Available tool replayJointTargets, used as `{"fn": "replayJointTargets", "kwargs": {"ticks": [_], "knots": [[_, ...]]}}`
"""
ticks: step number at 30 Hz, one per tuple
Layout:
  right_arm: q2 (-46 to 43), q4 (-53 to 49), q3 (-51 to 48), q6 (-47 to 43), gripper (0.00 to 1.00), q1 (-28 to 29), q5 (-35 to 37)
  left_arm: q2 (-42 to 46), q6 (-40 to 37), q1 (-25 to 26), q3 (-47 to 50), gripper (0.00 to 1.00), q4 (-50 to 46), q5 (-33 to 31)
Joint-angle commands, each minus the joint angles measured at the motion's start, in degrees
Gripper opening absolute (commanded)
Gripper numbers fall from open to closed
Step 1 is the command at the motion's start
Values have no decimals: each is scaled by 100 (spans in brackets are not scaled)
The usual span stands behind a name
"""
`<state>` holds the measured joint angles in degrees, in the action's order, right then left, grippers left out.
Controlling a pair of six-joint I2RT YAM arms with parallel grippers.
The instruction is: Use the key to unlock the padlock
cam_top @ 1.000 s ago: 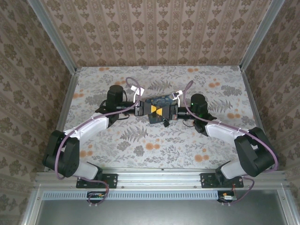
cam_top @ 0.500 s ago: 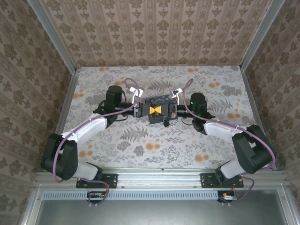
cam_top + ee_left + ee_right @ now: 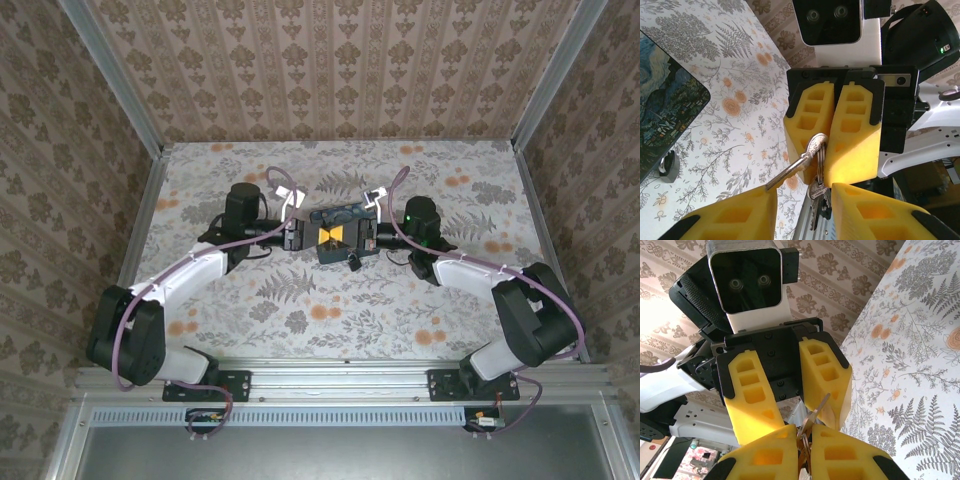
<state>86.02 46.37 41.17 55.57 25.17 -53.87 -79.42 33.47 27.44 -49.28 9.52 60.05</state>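
1. The table (image 3: 450,300) has a flower pattern. Both grippers meet above its middle.
2. The box (image 3: 345,213) is dark blue with swirl paint. It lies on the table directly under the two grippers. In the left wrist view it sits off to one side of the left gripper, lower down.
3. The left gripper (image 3: 805,194) is partly open and holds nothing. Its yellow fingers (image 3: 730,217) stand on either side of the key and of the right gripper's tips, facing them head-on.
4. The right gripper (image 3: 821,161) is closed, with its two yellow fingers pressed together. It pinches the key's head and the ring (image 3: 819,165) between the tips.
5. The key (image 3: 792,170) is silver. Its head is clamped in the right gripper, and its blade slants out toward one finger of the left gripper. Whether the tip touches that finger cannot be told. Other keys (image 3: 817,192) hang from the ring between the left gripper's fingers.
6. The padlock (image 3: 353,262) is small and dark, with a thin metal shackle. It lies on the table against the box's near edge. It is below the grippers, slightly to the right gripper's side and apart from both.
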Motion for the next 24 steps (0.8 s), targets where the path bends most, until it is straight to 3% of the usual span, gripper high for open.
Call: {"fn": "replayJointTargets", "kwargs": {"ticks": [1, 14, 17, 20, 24], "knots": [[-68, 153, 13, 5, 9, 50, -220, 181, 53, -56, 72, 33, 241, 177], [20, 212, 67, 20, 10, 207, -358, 234, 36, -73, 118, 26, 208, 147], [16, 175, 62, 14, 10, 217, -401, 244, 25, -73, 153, 18, 241, 162], [-8, 70, 52, -55, 11, 217, -405, 265, -12, -77, 189, 1, 253, 197], [-94, -382, 74, -323, 19, 193, -345, 317, -107, -71, 237, 0, 154, 279]]}}
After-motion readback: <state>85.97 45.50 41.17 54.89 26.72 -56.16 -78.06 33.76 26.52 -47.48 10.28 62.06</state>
